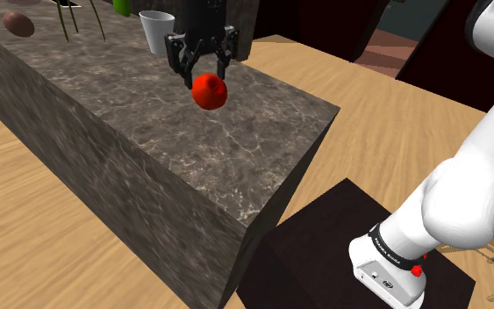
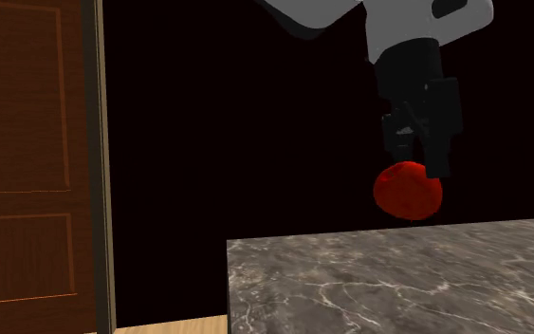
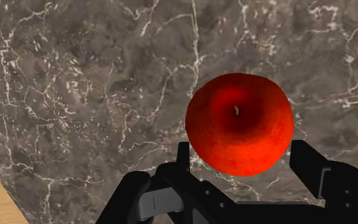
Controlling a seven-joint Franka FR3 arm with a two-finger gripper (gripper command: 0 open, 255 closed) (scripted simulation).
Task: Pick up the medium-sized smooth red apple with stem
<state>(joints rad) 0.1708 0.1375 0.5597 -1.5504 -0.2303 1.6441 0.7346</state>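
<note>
A smooth red apple (image 1: 210, 90) hangs in the air just above the dark marble counter (image 1: 148, 123), and my black gripper (image 1: 208, 77) is shut on it from above. From the second exterior view the apple (image 2: 408, 191) sits clear of the counter top (image 2: 397, 280), under the gripper (image 2: 419, 163). In the wrist view the apple (image 3: 240, 121) shows its stem dimple, and the fingers (image 3: 184, 158) clasp it on both sides.
A white cup (image 1: 155, 31) stands on the counter behind the gripper, with a brown rounded object (image 1: 18, 24), thin dark legs (image 1: 76, 19) and a green item (image 1: 122, 7) farther back. A wooden door (image 2: 27, 161) borders a black area. Wood floor surrounds the dark stand (image 1: 341, 246).
</note>
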